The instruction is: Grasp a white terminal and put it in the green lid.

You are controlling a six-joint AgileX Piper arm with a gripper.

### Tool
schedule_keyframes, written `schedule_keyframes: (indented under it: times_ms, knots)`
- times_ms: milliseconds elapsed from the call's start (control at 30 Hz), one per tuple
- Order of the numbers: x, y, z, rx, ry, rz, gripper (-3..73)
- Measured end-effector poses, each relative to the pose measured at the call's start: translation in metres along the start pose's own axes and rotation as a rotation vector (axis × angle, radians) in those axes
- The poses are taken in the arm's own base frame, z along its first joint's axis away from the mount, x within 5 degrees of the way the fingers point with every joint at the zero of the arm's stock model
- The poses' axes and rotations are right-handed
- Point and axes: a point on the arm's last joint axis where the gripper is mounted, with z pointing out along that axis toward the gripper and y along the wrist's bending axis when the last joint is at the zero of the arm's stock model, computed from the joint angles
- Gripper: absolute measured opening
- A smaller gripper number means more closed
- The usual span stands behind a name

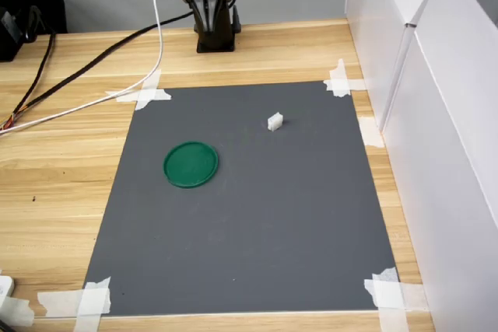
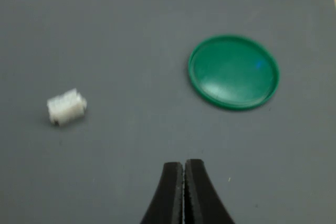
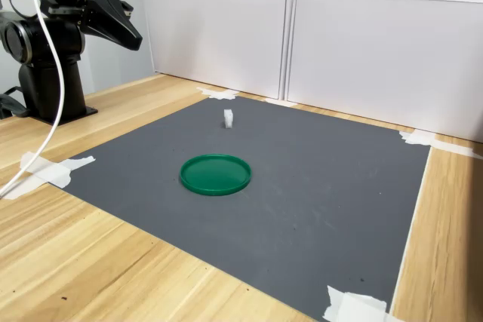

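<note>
first exterior view high, facing the arm (image 1: pixel 204 5), second exterior view low, side-on, wrist view close overhead, all sharing the mat (image 1: pixel 257 223)

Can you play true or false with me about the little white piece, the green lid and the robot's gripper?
1. The white terminal is lying inside the green lid. False: it sits on the grey mat, apart from the lid.
2. The green lid is empty. True.
3. The gripper is holding the white terminal. False: the gripper is shut on nothing, and in the second exterior view it is up in the air near the robot's base.
4. White tape holds down the corners of the grey mat. True.
5. In the first exterior view, the green lid is to the right of the white terminal. False: it is to the left of it and nearer the camera.
</note>
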Motion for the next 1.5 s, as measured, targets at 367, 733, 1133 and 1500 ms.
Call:
schedule_keyframes:
  times_ms: [367,733,1133,1500]
  knots:
    - [-0.07,-0.013,0.036,-0.173,0.235,-0.227,-1.7]
    - [-0.141,-0.013,0.072,-0.336,0.302,-0.418,-1.7]
    - [-0.136,0.026,0.108,-0.505,0.502,-0.557,-1.2]
    - [-0.125,0.057,0.134,-0.598,0.535,-0.65,39.9]
